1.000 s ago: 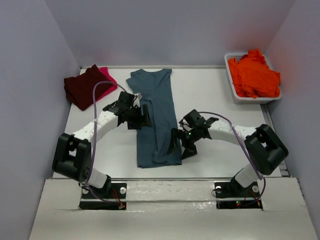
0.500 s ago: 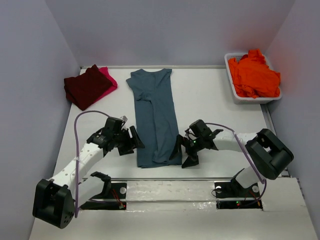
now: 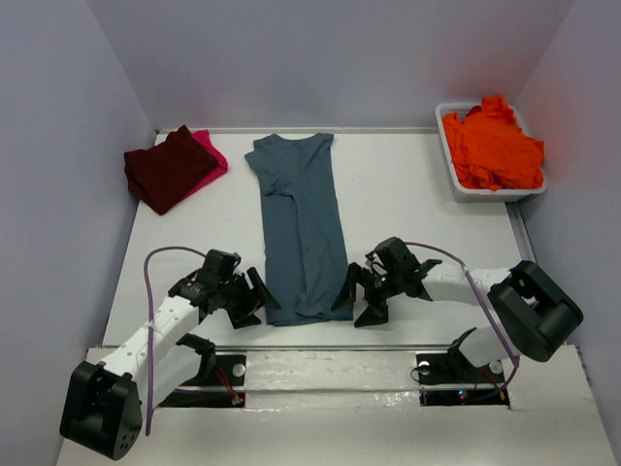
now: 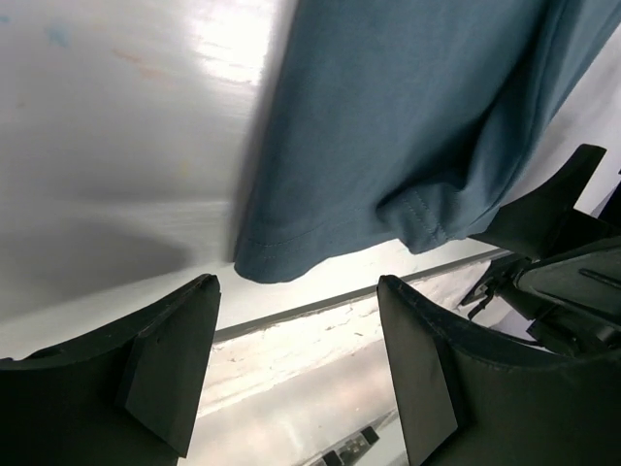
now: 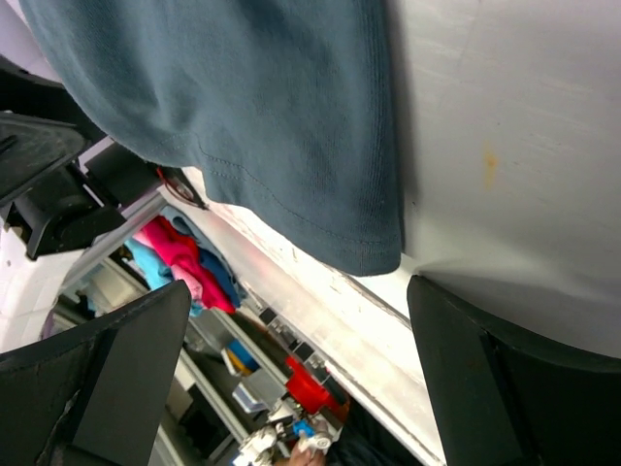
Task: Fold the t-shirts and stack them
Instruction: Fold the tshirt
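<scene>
Looking from above, you have the teal-blue t-shirt (image 3: 301, 223) lying as a long narrow strip down the middle of the table (image 3: 417, 214), collar far, hem near.

Left gripper (image 3: 257, 303) sits low at the near left corner of the hem. Its jaws are spread and the wrist view shows the hem edge just ahead of them, nothing between.

Right gripper (image 3: 355, 301) sits at the near right corner of the hem, jaws spread wide. Its wrist view shows the stitched corner just ahead of the gap, with no cloth pinched. You cannot tell whether either finger touches the cloth.

Far left: the maroon t-shirt (image 3: 167, 167) is folded, lying on top of the pink t-shirt (image 3: 212, 155), which shows only along its right edge.

Far right: orange t-shirts (image 3: 493, 146) are heaped loose in the white tub (image 3: 495, 189), spilling above its rim.
</scene>
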Available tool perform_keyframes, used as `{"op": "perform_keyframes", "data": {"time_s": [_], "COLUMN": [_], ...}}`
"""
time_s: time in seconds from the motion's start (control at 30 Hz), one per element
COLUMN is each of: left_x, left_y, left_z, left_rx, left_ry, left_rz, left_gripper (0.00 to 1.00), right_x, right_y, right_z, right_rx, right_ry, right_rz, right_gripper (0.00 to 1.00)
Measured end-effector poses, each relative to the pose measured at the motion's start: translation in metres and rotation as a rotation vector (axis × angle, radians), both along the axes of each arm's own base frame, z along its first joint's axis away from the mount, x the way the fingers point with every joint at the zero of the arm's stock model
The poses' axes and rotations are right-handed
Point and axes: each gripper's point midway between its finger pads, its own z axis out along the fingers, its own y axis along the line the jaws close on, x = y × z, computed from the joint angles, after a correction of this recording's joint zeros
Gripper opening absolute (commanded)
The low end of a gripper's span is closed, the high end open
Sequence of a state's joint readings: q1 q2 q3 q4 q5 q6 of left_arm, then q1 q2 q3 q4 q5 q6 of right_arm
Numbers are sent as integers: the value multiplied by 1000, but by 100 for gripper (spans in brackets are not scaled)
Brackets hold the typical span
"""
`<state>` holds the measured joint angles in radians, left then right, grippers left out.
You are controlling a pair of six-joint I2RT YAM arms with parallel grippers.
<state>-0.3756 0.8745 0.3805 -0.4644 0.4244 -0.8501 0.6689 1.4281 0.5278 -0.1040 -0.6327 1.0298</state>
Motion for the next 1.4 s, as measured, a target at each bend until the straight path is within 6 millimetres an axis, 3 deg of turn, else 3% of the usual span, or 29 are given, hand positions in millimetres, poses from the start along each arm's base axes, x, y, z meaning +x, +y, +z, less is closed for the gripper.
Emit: {"op": "perform_keyframes", "data": {"time_s": [0.37, 0.67, 1.0, 1.4], "left_x": [-18, -15, -10, 10], "left_y": [-5, -8, -11, 0], "left_z": [-14, -15, -15, -17], "left_rx": [-68, -82, -78, 36], "left_ry": [81, 90, 101, 73], "left_rz": [46, 44, 40, 54], "left_gripper": [78, 78, 78, 78], "right_x": [5, 22, 31, 24], "right_y": [1, -19, 3, 16], "right_z": [-2, -3, -2, -1], "right_rx": [11, -108, -29, 59], "right_ry": [-16, -133, -104, -45], "right_rz": [-41, -126, -86, -32], "right_gripper": [99, 99, 99, 98]}}
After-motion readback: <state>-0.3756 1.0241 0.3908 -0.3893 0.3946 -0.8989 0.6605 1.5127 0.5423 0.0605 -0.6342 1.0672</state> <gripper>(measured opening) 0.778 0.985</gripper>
